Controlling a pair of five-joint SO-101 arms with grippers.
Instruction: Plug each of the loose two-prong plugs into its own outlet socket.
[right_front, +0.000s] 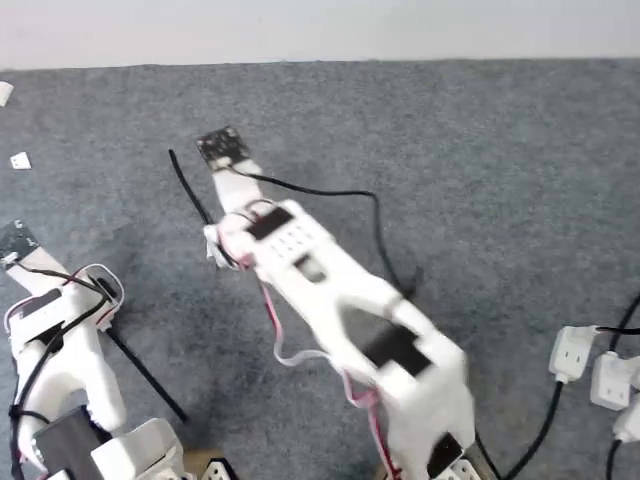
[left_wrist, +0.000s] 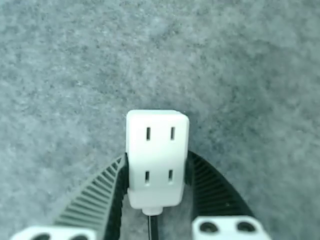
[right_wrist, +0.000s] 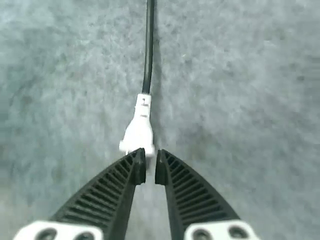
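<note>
A white outlet socket block (left_wrist: 157, 157) with two pairs of slots faces up just above the grey carpet. My left gripper (left_wrist: 156, 172) is shut on its sides, and its black cord leaves toward the wrist. In the high view that gripper (right_front: 98, 287) sits at the near left. A white two-prong plug (right_wrist: 138, 131) lies on the carpet with its black cord (right_wrist: 148, 45) running straight away. My right gripper (right_wrist: 148, 165) is nearly shut above the plug's wide end, its tips almost touching. It shows in the high view (right_front: 216, 246) left of centre; the prongs are hidden.
Three more white socket blocks (right_front: 572, 352) (right_front: 610, 380) with black cords lie at the right edge. A black cord (right_front: 190, 190) runs from under the right gripper toward the back left. Another cord (right_front: 145, 372) trails by the left arm. The grey carpet (right_front: 480, 160) covers the table.
</note>
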